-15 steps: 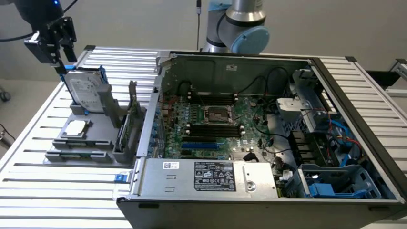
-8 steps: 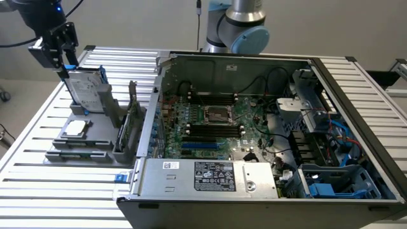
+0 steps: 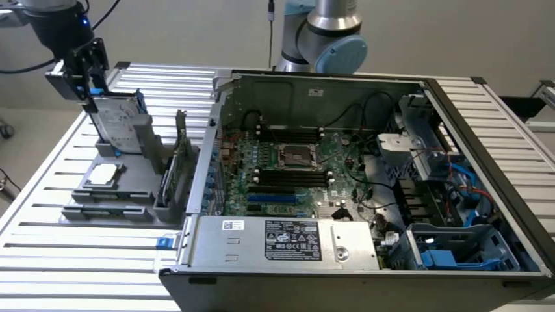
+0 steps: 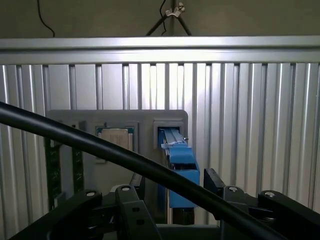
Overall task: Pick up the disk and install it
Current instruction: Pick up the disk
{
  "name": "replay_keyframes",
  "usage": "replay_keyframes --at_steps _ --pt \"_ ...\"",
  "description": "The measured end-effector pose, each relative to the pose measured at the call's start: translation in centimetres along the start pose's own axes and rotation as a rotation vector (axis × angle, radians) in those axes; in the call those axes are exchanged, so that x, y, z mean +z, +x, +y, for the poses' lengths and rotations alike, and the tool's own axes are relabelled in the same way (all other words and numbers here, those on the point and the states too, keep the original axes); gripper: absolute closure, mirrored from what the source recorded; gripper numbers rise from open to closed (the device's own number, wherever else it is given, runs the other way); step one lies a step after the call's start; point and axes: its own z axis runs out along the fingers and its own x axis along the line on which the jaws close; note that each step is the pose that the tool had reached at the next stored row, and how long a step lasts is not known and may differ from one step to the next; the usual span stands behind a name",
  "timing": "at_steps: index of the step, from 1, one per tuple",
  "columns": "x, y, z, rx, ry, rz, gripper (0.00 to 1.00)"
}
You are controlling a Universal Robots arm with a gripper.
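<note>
Spread fingers [image 3: 90,65] astride top edge of disk [image 3: 119,117] | disk on end in grey stand [image 3: 143,153] on desk [image 3: 52,260] | long axis vertical, directly beneath

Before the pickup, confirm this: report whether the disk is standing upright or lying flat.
Upright. The disk stands on its edge in the grey stand on the slatted table, its broad face vertical.

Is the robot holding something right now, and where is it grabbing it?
Nothing is held yet. The open jaws straddle the top edge of the disk, upright in its grey stand.
</note>
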Motion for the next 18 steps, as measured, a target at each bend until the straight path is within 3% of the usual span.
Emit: replay_keyframes --at_steps 7,18 --pt "1.21 0.0 0.1 -0.01 0.0 0.0002 0.4" --pt "1.88 -0.2 0.42 -0.01 -0.0055 -0.0042 0.4"
